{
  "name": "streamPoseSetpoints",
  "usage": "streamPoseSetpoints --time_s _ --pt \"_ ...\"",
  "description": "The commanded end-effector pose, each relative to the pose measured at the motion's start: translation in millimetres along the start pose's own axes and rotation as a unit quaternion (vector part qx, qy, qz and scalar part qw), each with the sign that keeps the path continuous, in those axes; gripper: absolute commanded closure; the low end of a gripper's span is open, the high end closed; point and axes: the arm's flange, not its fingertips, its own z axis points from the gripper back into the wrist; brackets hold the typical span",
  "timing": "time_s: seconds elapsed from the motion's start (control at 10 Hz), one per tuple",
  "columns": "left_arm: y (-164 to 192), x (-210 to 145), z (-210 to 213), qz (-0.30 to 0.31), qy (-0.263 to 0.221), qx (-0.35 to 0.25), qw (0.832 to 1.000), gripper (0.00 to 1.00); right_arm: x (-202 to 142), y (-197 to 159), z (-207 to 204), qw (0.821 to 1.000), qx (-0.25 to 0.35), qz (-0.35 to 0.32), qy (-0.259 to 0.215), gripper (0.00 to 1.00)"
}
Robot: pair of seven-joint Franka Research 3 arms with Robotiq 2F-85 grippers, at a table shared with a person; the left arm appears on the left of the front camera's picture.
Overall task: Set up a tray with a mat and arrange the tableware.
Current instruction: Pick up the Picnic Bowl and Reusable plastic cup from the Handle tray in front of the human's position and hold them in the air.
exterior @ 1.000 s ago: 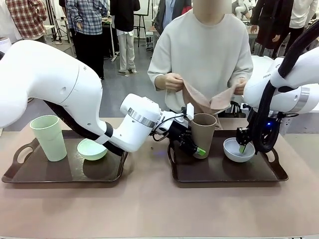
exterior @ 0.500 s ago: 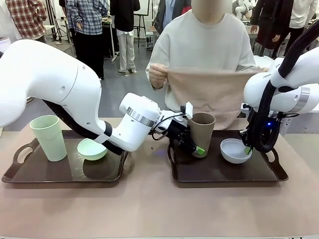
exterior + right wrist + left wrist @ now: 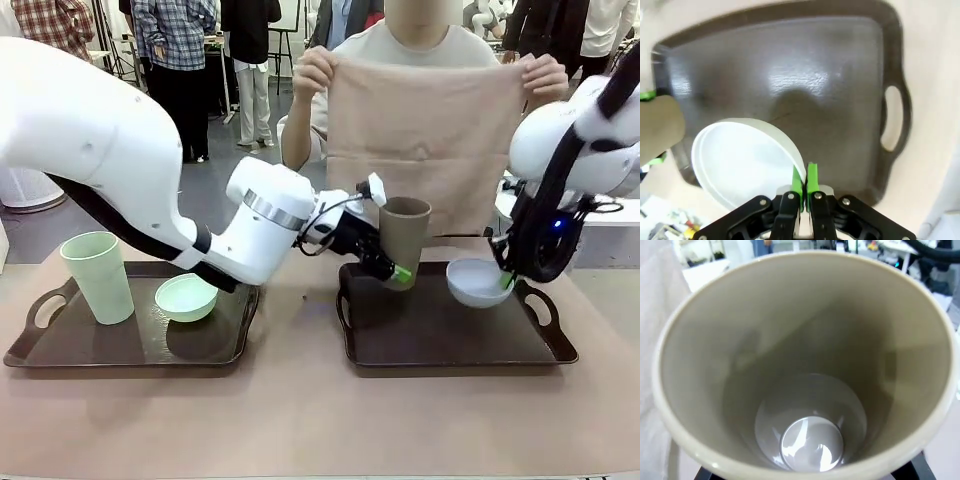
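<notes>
Left fingers (image 3: 401, 272) pinching the tall tan-brown matte plastic tumbler (image 3: 404, 228). One green pad lies low on its near wall; the other is behind it, out of sight. From my left wrist I look straight down its open mouth to a pale glossy bottom, nothing inside. The tumbler leans slightly. Under it lies the dark brown plastic tray with handles (image 3: 450, 345); the base is clear of the tray. Right fingers (image 3: 812, 178) pressed together on the small round pale blue-white plastic bowl (image 3: 740, 160), its rim nipped between the two green pads. The bowl hangs tilted above the floor of the same tray, and its shadow falls on the floor just past the fingertips. The tan-brown tumbler sits just beside the bowl, on the side toward my left fingers. Beyond both pairs of fingers a person holds up a tan cloth mat (image 3: 425, 140), spread wide and hanging behind the tumbler, with one hand (image 3: 314, 68) at one top corner and the other hand (image 3: 545, 72) at the opposite corner. Well out from my left fingers, past my left arm, a second dark brown tray (image 3: 120, 352) carries a tall mint green plastic tumbler (image 3: 98, 277), upright, and a small round mint green plastic bowl (image 3: 186, 297) near it, not touching. Both trays rest on the pinkish-beige surface (image 3: 300, 420).
</notes>
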Motion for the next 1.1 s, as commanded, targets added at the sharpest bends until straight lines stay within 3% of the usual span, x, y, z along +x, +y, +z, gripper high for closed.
streamPoseSetpoints --time_s 0.0,0.3,0.6,0.7,0.8,1.0 --pt "-31.8 25.6 35.5 -0.009 -0.008 0.019 1.0 1.0 -32.4 0.4 48.8 0.999 0.027 0.004 -0.035 1.0" --pt "-66.3 75.6 72.0 -0.043 -0.016 0.034 0.998 1.0 -66.4 10.9 111.2 0.997 0.033 0.016 -0.066 1.0" --pt "-95.1 103.2 95.3 -0.054 -0.023 0.056 0.997 1.0 -83.0 16.9 142.4 0.997 0.034 0.01 -0.069 1.0" --pt "-70.9 103.5 80.7 -0.064 -0.018 0.035 0.997 1.0 -72.6 16.0 142.0 0.995 0.055 -0.008 -0.078 1.0" --pt "-70.9 103.5 80.7 -0.064 -0.018 0.035 0.997 1.0 -82.0 15.9 140.9 0.997 0.025 0.018 -0.074 1.0" --pt "-70.9 103.5 80.7 -0.064 -0.018 0.035 0.997 1.0 -82.0 15.9 140.9 0.997 0.025 0.018 -0.074 1.0"
